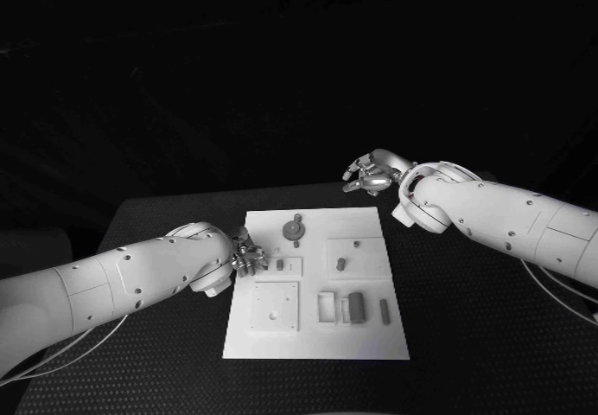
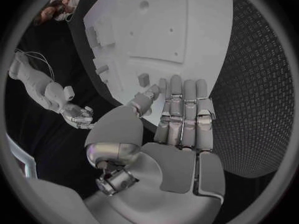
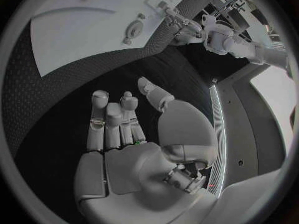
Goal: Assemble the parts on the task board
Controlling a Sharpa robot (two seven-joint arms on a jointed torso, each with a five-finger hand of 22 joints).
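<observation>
Task board laid lengthwise on the worktop, left robot hand holding a small part, right one unloaded.

The white task board is set flat mid-worktop, its long axis running away from the robot; grey parts are laid on it, the bars near its right edge lying along that axis. The left robot hand is held at the board's left edge, fingers close together, a small grey part gripped between thumb and index finger. The right robot hand is kept beyond the far right corner, fingers parted, nothing gripped.
</observation>
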